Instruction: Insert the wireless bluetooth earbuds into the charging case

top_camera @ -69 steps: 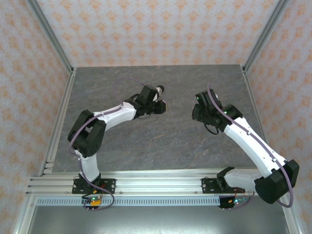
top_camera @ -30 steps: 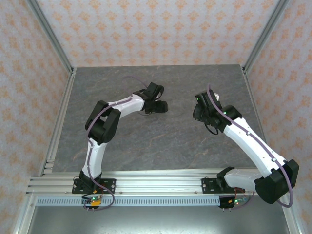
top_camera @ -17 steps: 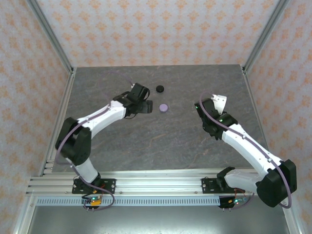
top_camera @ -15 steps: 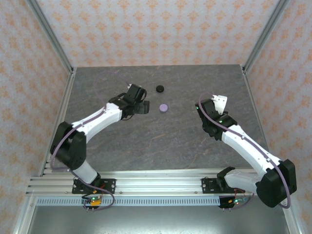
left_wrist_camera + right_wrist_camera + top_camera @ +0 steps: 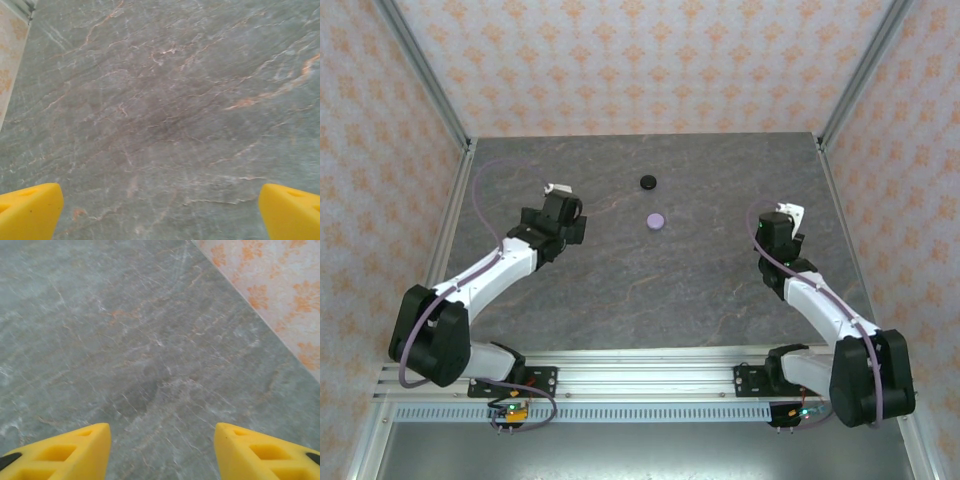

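Two small round closed cases lie at the back middle of the table: a black charging case (image 5: 648, 182) and, just in front of it, a pale lavender one (image 5: 656, 221). The earbuds are out of view. My left gripper (image 5: 564, 214) is well to the left of the two cases. In the left wrist view the left gripper (image 5: 160, 215) is open very wide, with bare stone between its yellow fingertips (image 5: 30, 210). My right gripper (image 5: 779, 224) is off to the cases' right. The right gripper (image 5: 162, 450) is open too, with bare table between its fingertips (image 5: 75, 450).
The grey marbled table (image 5: 650, 290) is walled by patterned panels. A wall panel (image 5: 280, 285) is close to the right gripper, and the table's left edge (image 5: 15, 30) lies near the left one. A metal rail (image 5: 640, 375) with the arm bases runs along the front.
Both arms have drawn back from the table's middle, the left one leftward and the right one rightward, which uncovers the two cases. Both grippers have opened wider.
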